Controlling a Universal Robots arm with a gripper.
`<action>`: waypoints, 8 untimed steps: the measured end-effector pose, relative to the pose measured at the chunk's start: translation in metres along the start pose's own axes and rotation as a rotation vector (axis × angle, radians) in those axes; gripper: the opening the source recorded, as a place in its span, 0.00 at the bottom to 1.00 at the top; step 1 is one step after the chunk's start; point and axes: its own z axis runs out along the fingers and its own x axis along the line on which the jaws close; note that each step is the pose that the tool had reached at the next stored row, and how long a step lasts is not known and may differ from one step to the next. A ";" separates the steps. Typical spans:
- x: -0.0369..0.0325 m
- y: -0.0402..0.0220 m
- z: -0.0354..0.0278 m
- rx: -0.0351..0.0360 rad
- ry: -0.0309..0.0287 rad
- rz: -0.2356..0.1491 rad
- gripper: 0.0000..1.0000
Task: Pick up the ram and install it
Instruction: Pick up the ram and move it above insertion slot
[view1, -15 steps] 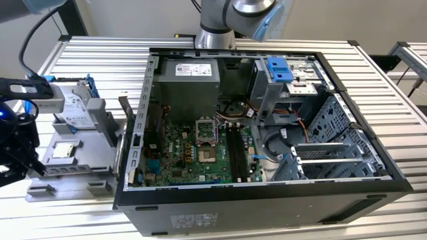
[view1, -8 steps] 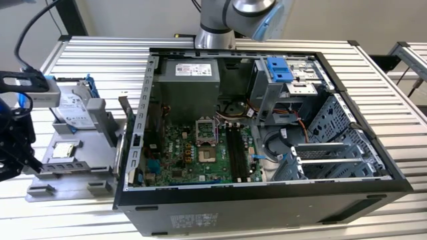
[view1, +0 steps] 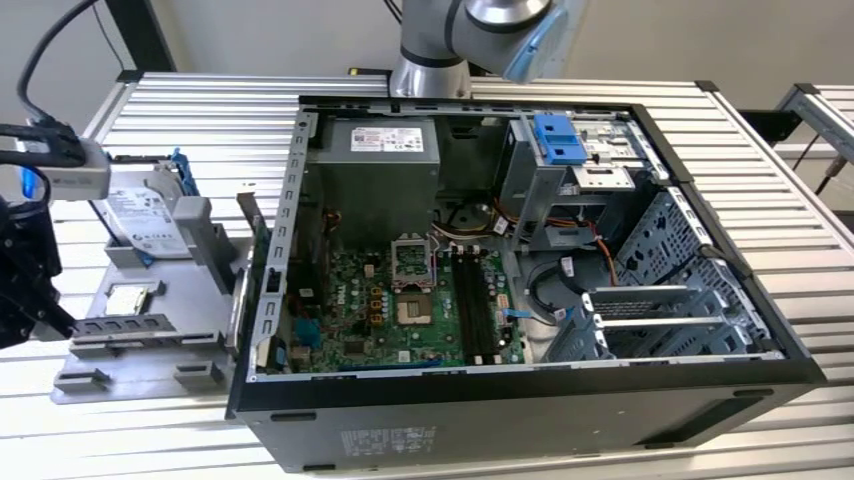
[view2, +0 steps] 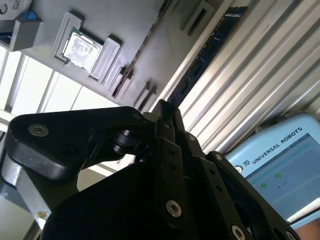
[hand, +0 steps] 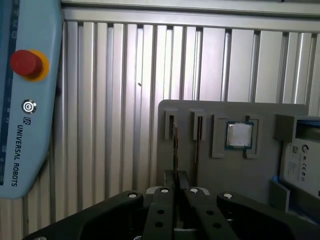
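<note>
The black jaws hung just over a grey holder (hand: 220, 112), and they were clenched on the ram. The ram (hand: 175, 147) was up out of that holder, and its near end was held between the jaws. In the second wrist view its blue side with small dark chips showed. The stick looked thin and smooth, so a weak pinch could let it slip and drop. A pinch too near one end could make it tip, and a tipped stick could catch in the little end blocks of the holder and drag the holder along. A hard squeeze on the chips could hurt them. Just beside the ram sat the square processor chip (hand: 239, 135), and past that the hard drive (hand: 300, 155). A sideways bump from the jaws could knock either one loose. The holder lay on the ribbed counter (hand: 115, 100), and a dropped ram could land in one of its grooves and be hard to grab again. Right beside the holder in the exterior view lay the open computer case (view1: 534, 420), with the black slots (view1: 470, 300) on its motherboard (view1: 400, 310). Those slots looked narrow, with wires near them. A crooked ram would likely not go in, and a hard push on it could bend the board.
</note>
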 end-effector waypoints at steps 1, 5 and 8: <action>0.0000 0.0000 -0.0018 0.0000 0.0000 0.000 0.00; -0.0001 0.0000 -0.0081 0.0000 0.0000 0.000 0.00; -0.0002 0.0000 -0.0130 0.0000 0.0000 0.000 0.00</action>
